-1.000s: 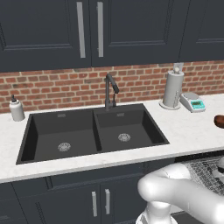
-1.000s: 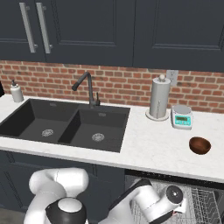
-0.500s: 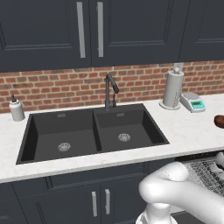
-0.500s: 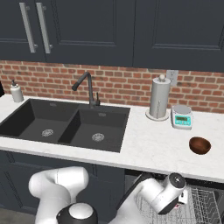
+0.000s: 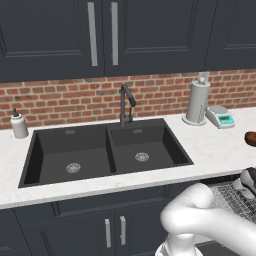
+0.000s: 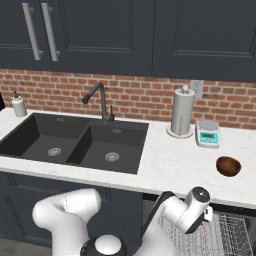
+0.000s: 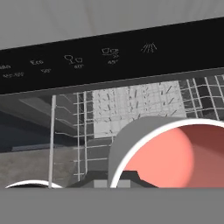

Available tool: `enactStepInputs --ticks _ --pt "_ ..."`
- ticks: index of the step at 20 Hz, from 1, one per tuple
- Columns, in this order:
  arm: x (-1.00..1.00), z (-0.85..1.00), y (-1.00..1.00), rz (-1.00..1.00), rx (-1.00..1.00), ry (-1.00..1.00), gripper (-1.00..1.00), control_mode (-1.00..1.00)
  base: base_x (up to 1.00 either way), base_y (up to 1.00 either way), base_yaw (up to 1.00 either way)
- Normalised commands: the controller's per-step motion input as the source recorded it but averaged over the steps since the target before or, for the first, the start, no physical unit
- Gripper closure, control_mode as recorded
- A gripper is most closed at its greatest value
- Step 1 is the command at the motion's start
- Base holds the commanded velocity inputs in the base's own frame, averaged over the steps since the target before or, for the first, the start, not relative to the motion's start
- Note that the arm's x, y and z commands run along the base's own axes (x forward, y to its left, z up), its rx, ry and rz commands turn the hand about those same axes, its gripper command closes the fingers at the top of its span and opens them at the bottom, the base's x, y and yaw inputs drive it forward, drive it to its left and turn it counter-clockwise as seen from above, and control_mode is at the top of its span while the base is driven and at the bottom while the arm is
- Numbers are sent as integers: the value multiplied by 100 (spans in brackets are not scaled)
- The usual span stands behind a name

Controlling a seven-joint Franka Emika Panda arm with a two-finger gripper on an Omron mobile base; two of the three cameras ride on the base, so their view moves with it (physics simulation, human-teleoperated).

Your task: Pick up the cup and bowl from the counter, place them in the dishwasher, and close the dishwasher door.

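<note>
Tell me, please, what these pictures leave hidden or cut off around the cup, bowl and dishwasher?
- cup: hand view, its bottom is hidden behind the hand's grey band, its right side cut by the frame edge.
- bowl: left base view, cut by the right edge.
- dishwasher rack: right base view, its left part is hidden behind the arm.

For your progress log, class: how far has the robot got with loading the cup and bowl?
Done: nothing looks loaded for certain. In hand: the cup sits close before the shut claw, at the open dishwasher's rack, apparently held. Left: the bowl is on the counter, and the door has yet to be closed.
</note>
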Motion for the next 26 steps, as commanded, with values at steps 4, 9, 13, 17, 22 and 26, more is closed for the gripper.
enactStepInputs --ticks 4,9,13,17,22,26 --pt "10 -35 0 0 0 0 100 -100 0 0 0" --pt "0 -60 0 0 0 0 100 -100 0 0 0" --pt "0 -68 -3 0 0 0 100 -100 0 0 0" --pt "0 -61 -5 0 0 0 100 -100 0 0 0" --pt "6 -43 -9 0 0 0 100 -100 0 0 0" --pt "24 -19 -24 0 0 0 100 -100 0 0 0"
